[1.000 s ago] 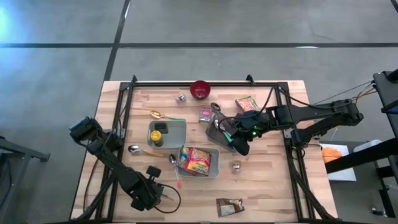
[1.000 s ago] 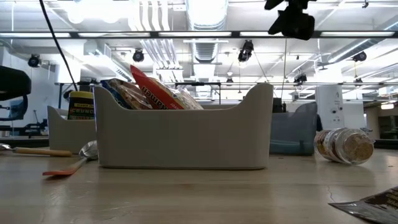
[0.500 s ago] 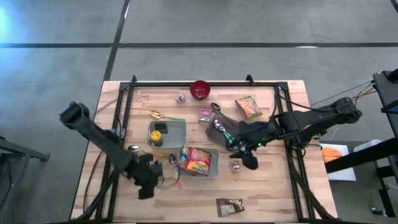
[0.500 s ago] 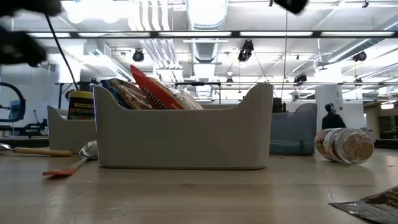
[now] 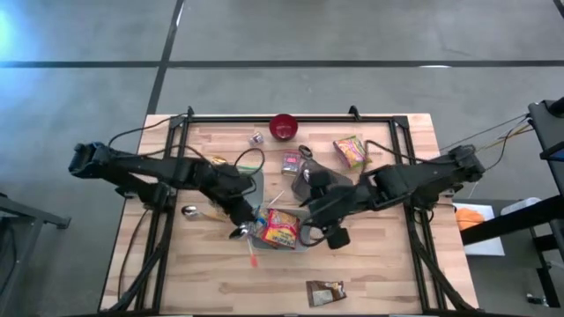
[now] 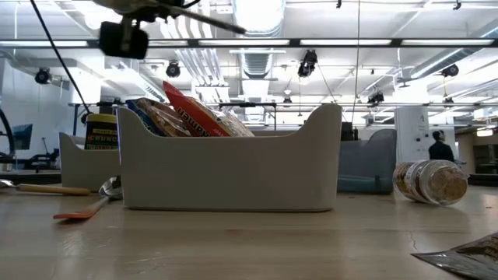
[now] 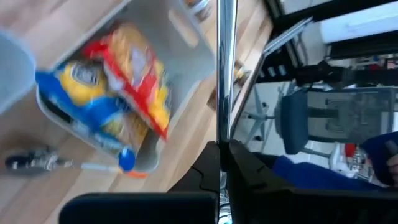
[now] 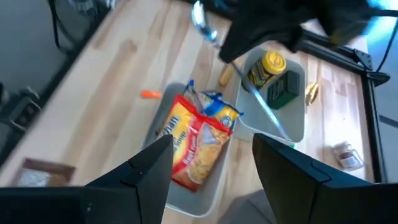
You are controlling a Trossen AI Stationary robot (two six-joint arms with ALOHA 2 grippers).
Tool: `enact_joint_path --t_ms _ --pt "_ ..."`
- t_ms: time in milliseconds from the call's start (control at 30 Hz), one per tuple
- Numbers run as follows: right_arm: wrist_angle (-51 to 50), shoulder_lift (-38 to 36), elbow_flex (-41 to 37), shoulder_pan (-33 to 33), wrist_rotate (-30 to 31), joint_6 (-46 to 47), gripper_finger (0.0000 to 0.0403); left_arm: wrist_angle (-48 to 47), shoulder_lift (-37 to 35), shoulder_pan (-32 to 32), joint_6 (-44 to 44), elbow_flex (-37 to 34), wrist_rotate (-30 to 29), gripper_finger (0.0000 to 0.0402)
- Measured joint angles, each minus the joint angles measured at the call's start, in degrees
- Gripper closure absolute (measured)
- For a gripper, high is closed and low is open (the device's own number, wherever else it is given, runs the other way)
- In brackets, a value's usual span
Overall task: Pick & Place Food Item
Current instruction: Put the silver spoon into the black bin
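The food item, a red and yellow snack bag (image 5: 280, 227), lies in a grey bin (image 5: 305, 217) at mid table. It also shows in the low view as the bag (image 6: 191, 117) and in both wrist views (image 7: 134, 68) (image 8: 193, 143). My left gripper (image 5: 242, 211) hangs above the bin's left end, shut on a metal spoon (image 8: 268, 107). My right gripper (image 5: 322, 231) hovers open over the bin's right end; nothing lies between its fingers (image 8: 211, 180). A yellow can (image 5: 225, 190) stands in a second grey bin. My left gripper pinches the spoon's thin handle (image 7: 221, 140) between its two fingers. The handle runs on past the fingertips (image 5: 275, 199) toward the table's far right. The bowl (image 8: 199, 15) sticks out behind the gripper. The spoon is lifted clear, above the bins.
An orange-handled spoon (image 5: 250, 255) lies by the bin's near left corner, a silver spoon (image 5: 189, 211) at the left. A red bowl (image 5: 283, 126), a snack packet (image 5: 351, 151) and a dark bin (image 5: 308, 180) sit farther back. A brown packet (image 5: 325, 292) lies near the front edge, a jar (image 6: 430, 183) to the bin's right.
My left gripper has swung from the near left corner up and toward the bins, rolling as it went and staying shut. My right gripper has moved from over the dark bin toward the near edge, to the snack bin's right end, and has rolled.
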Motion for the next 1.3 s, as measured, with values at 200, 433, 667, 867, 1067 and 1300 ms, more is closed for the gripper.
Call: enact_joint_path --t_ms 200,433,667,867,1067,1300 --pt "-6.91 8.54 9.06 -1.21 0.12 -5.72 0.0186 -0.38 -0.07 3.47 1.21 1.17 4.52 0.0401" --pt "-13.06 15.46 18.95 -2.8 2.73 -10.11 0.0186 -0.92 0.35 4.06 2.3 0.78 7.9 0.0401" --pt "-14.65 19.46 24.3 -4.09 2.56 -17.56 0.0186 -0.05 0.9 4.17 4.36 0.83 12.31 0.0401" --pt "-16.3 22.17 26.19 -4.97 2.52 -20.48 0.0186 2.15 0.92 4.17 5.54 0.83 15.67 0.0401" --pt "-17.04 22.89 25.68 -5.38 2.36 -21.47 0.0229 3.4 0.92 4.17 5.71 0.83 17.03 0.0401" --pt "-17.28 22.73 25.53 -5.96 2.32 -21.37 0.0357 3.81 0.92 4.17 5.65 0.83 17.51 0.0401"
